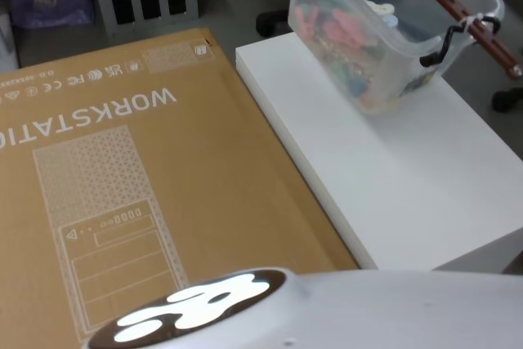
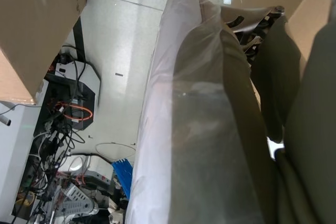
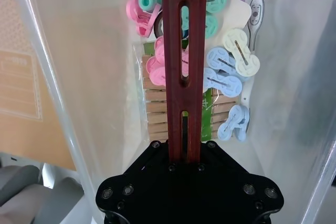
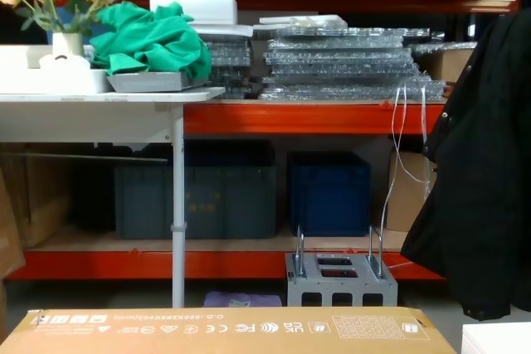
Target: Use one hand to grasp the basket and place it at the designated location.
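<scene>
Basket (image 1: 368, 38): at the far right end of the white counter (image 1: 409, 194), tilted; whether its low corner touched the top could not be told.
Right pincer (image 3: 185, 163): clamped on the handle (image 3: 182, 51), seemingly toward one end of the bar.
Left pincer (image 2: 210, 119): parked low beside the box (image 1: 163, 185), over the floor (image 2: 121, 51); apart or together, I could not tell.
Risk, swing: with an off-centre hold, the basket would likely hang askew on its pivot (image 1: 448, 42) and sway when carried.
Risk, spill: the top was open, so a steeper tilt could tip clips out.
Risk, slip: the smooth bar could slide or twist in the pincer under the load (a judgement, not a thing seen).
Risk, knock: a low carry could catch the counter's edge or the box.
Count, basket: one.
Count, handle: one, with one pivot seen.
Count, cream clip (image 3: 240, 51): one.
Count, blue clips (image 3: 220, 72): about three.
Count, pink clips (image 3: 142, 11) and teal clips (image 3: 215, 1): overlapped too much to count.
Count, peg bundle (image 3: 157, 114): one.
Count, counter and box: one each.
</scene>
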### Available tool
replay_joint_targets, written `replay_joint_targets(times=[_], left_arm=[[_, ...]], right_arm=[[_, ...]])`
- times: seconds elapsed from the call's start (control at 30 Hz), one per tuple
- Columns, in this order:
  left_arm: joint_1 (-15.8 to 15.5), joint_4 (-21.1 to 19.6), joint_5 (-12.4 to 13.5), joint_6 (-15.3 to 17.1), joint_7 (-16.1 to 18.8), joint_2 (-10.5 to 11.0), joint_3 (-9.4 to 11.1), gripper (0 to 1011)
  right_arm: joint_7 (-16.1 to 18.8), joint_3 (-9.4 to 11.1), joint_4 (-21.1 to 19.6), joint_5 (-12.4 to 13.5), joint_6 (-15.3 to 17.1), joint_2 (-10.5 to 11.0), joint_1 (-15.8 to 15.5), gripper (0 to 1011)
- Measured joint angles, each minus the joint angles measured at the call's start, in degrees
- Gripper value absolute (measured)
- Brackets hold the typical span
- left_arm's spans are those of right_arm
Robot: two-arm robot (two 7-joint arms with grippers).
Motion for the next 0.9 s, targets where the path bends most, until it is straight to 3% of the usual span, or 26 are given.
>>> replay_joint_targets(times=[0.43, 0.9], left_arm=[[0.0, 0.0, 0.0, 0.0, 0.0, 0.0, 0.0, 0], [0.0, 0.0, 0.0, 0.0, 0.0, 0.0, 0.0, 0]], right_arm=[[-0.2, 1.0, 5.3, -0.7, 1.6, 0.5, -2.3, 0], [0.9, 2.2, 4.2, -0.6, 1.7, 0.7, -5.2, 0]])
